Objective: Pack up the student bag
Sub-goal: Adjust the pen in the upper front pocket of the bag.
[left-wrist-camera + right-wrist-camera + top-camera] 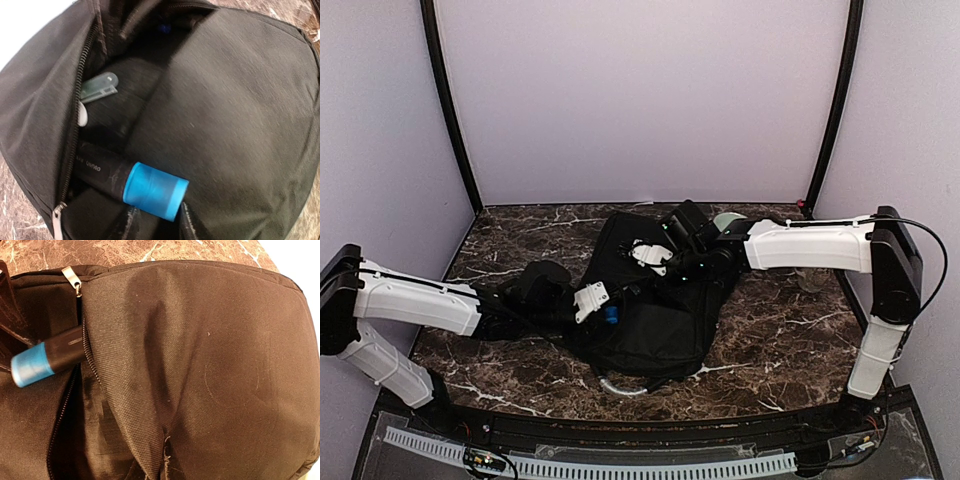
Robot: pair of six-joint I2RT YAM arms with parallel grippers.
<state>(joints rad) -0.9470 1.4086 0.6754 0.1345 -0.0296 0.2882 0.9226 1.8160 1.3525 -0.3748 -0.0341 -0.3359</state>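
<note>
The student bag (655, 325) is laid flat in the middle of the table (790, 320), between the two arms. A fold of its front fabric is pinched by the right hand (645, 272), which is closed tight. By this, it is judged, the zipped opening (82, 75) is held apart so that things can be put in. A black marker (102, 170) with a blue cap (155, 191) is gripped near the cap by the narrowly set left hand (603, 308), and its far end is pointed into the opening. Deeper inside, at the upper left of the left wrist view, a pale translucent object (100, 85) and a small white one (82, 117) are seen. What they are cannot be told.
</note>
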